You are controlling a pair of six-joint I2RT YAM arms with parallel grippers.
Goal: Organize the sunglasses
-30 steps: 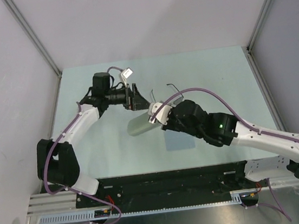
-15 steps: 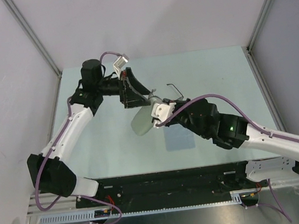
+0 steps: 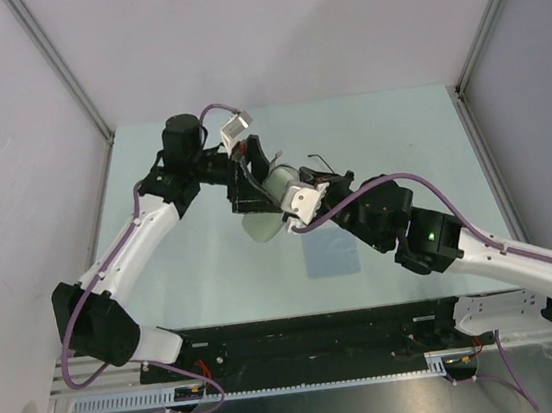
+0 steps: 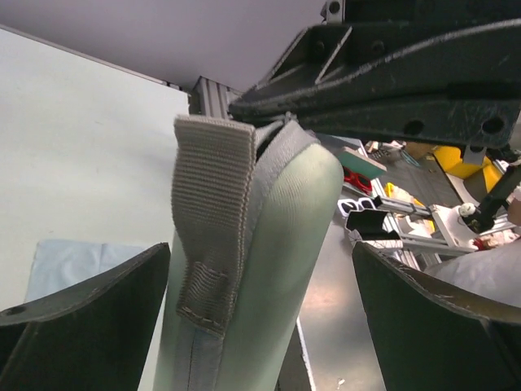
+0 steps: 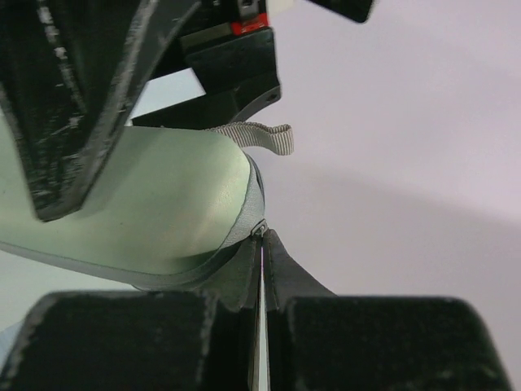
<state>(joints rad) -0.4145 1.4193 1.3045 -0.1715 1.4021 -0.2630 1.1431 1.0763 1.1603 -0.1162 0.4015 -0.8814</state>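
Two hands at case (image 4: 277, 244): left hand (image 4: 260, 314) wide around it, right hand (image 5: 262, 244) pinching rim; sunglasses (image 3: 327, 168) behind, cloth (image 3: 330, 255) nearby.

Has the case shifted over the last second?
Yes. The case has swung away from the blue cloth, toward the far side, pinched in the shut right gripper.

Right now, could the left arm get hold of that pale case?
Probably yes. The left gripper stands open astride the case, with nothing between its jaws and the fabric. The right gripper is pinched shut on the case's edge, so closing the left should catch it.
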